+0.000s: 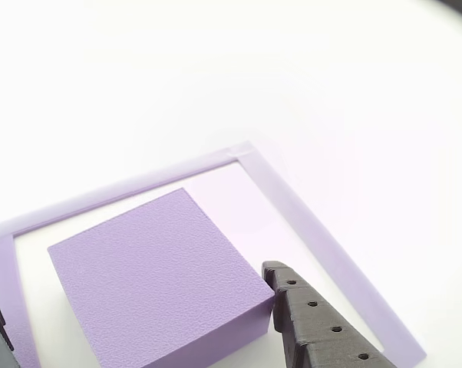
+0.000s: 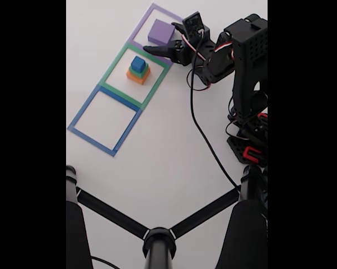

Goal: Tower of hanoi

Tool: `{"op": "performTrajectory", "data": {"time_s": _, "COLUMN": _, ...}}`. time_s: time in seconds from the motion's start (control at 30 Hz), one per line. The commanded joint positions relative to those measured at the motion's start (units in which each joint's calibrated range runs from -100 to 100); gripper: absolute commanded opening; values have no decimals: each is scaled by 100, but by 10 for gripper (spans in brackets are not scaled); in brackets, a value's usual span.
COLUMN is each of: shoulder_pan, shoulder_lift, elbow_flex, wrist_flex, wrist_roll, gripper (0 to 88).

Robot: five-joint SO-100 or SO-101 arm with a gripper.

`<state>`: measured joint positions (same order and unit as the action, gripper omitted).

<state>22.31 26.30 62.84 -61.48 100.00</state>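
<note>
A flat purple block [image 1: 158, 272] lies inside a purple tape outline [image 1: 315, 238]. My gripper [image 1: 131, 287] is open and low over it, with one dark finger [image 1: 308, 314] just off the block's right corner and the other at the left edge. In the fixed view the purple block [image 2: 161, 32] sits at the far end of the row, and my gripper [image 2: 160, 37] straddles it from the right. An orange block [image 2: 136, 77], a green block [image 2: 144, 71] and a small blue cube [image 2: 137, 64] are stacked inside the green outline [image 2: 113, 70].
A blue tape outline [image 2: 90, 101] lies nearest the camera in the fixed view, with bare white table inside it. The arm's base and cable [image 2: 205, 140] stand to the right. A black stand [image 2: 157, 241] spreads across the bottom.
</note>
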Motion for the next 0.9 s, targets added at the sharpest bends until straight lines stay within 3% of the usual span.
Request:
{"op": "performTrajectory", "data": {"time_s": 0.0, "shoulder_pan": -31, "shoulder_lift": -50, "elbow_flex": -118, "wrist_flex": -153, "wrist_roll": 0, "gripper": 379}}
{"op": "performTrajectory", "data": {"time_s": 0.27, "shoulder_pan": -39, "shoulder_lift": -42, "elbow_flex": -109, "wrist_flex": -129, "wrist_roll": 0, "gripper": 288}}
{"op": "performTrajectory", "data": {"time_s": 0.87, "shoulder_pan": -31, "shoulder_lift": -130, "elbow_flex": 82, "wrist_flex": -105, "wrist_roll": 0, "gripper": 192}}
